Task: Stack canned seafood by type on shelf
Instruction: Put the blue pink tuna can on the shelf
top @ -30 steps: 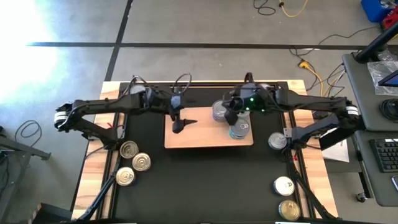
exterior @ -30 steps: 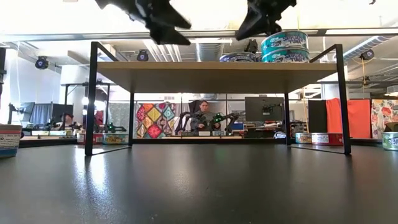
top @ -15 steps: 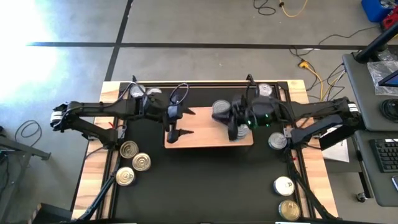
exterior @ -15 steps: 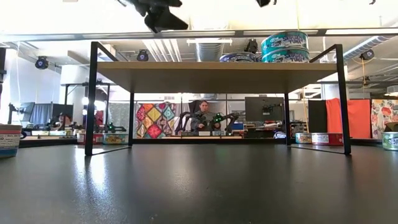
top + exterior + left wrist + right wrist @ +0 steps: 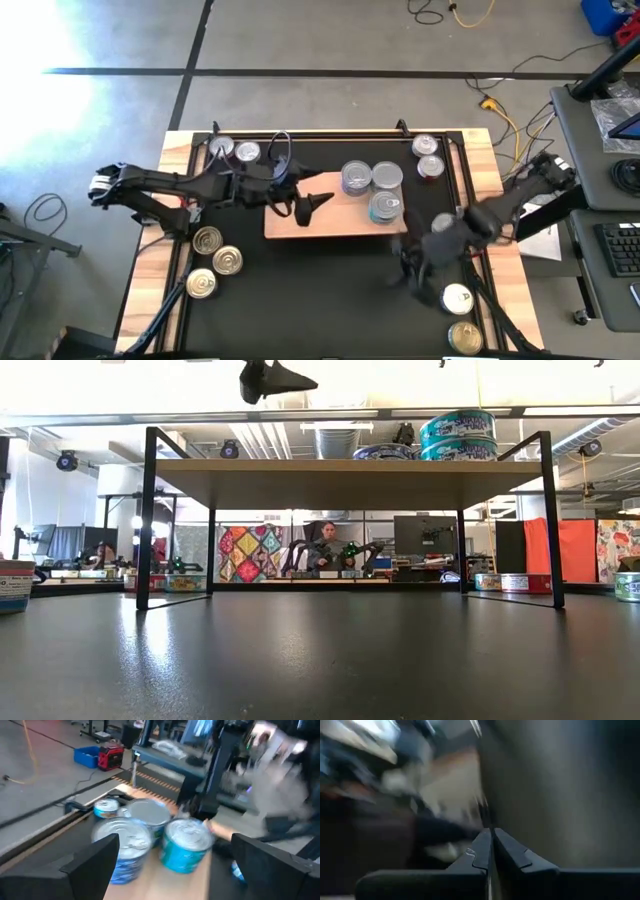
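The light-wood shelf (image 5: 320, 222) stands on black legs on the dark mat, its board also seen edge-on in the low view (image 5: 350, 470). Three groups of tins (image 5: 356, 178) (image 5: 387, 177) (image 5: 385, 208) rest on its right half; teal-labelled tins (image 5: 457, 435) stand stacked there. My left gripper (image 5: 312, 203) hovers open above the shelf's left half, pointing level at the tins (image 5: 187, 842), nothing between its fingers. My right gripper (image 5: 403, 268) is shut and empty above the mat near the shelf's near right corner; its fingers (image 5: 491, 851) meet.
Loose tins lie on the mat: three at near left (image 5: 207, 239), two at far left (image 5: 221, 148), two at far right (image 5: 424, 146), one beside the shelf's right end (image 5: 443, 225), two at near right (image 5: 456, 298). A person sits far behind the table (image 5: 325, 545).
My right gripper has swung from above the tins on the shelf's right end toward the table's near right, and has shut. My left gripper has turned and rolled above the shelf's left half, now pointing toward the tins, and has shifted a little toward them.
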